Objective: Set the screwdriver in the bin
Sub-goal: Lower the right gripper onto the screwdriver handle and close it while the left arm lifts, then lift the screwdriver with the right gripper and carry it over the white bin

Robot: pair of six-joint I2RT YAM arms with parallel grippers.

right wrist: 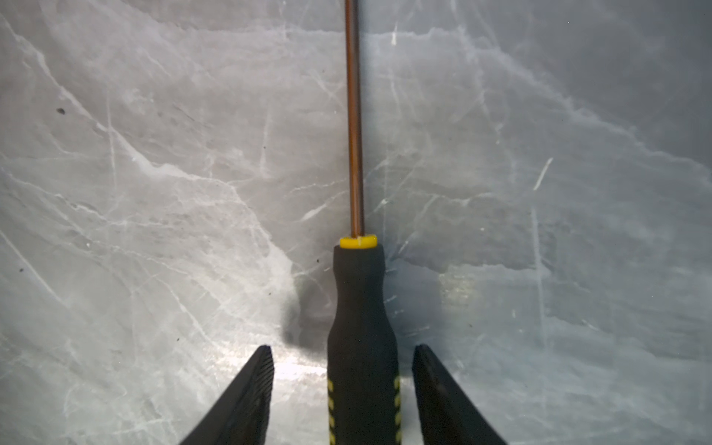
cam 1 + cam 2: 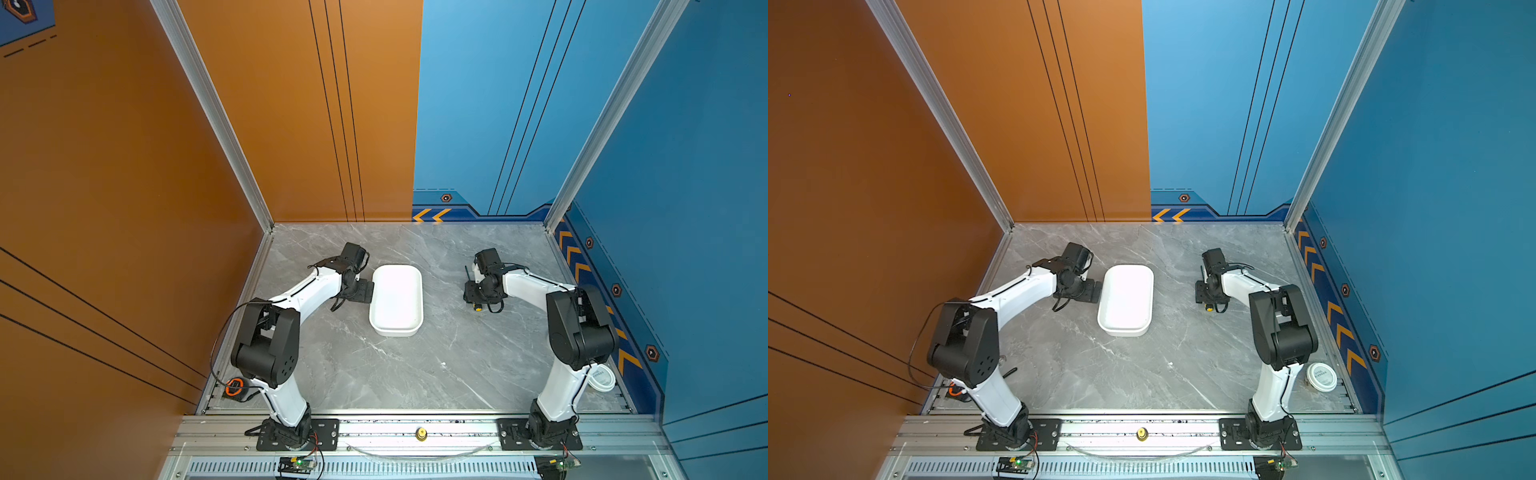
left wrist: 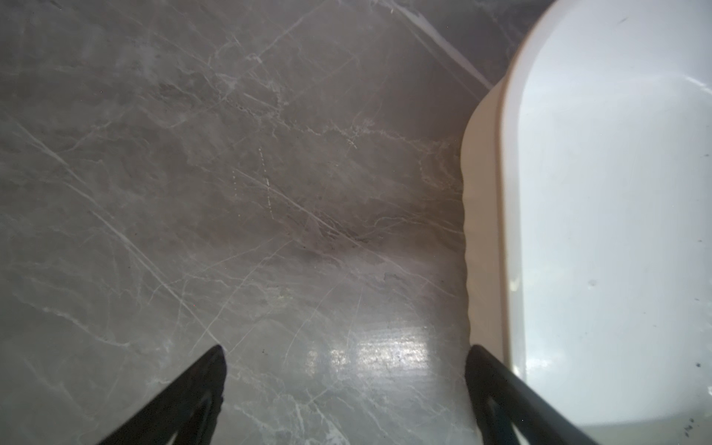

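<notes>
Orange and blue walls, grey marble table (image 2: 374, 374), white bin (image 2: 396, 299) near its middle, left gripper (image 3: 345, 350) spread apart just beside the bin's left side, right gripper (image 1: 343, 348) parted astride the handle without touching, screwdriver (image 1: 360, 308) flat on the table right of the bin.

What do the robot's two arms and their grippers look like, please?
The left arm and right arm have white rounded shells, bulky black joint housings and thin black cables looping alongside. The left gripper and right gripper have black, wedge-shaped tapering fingers, finely ribbed on the right.
</notes>
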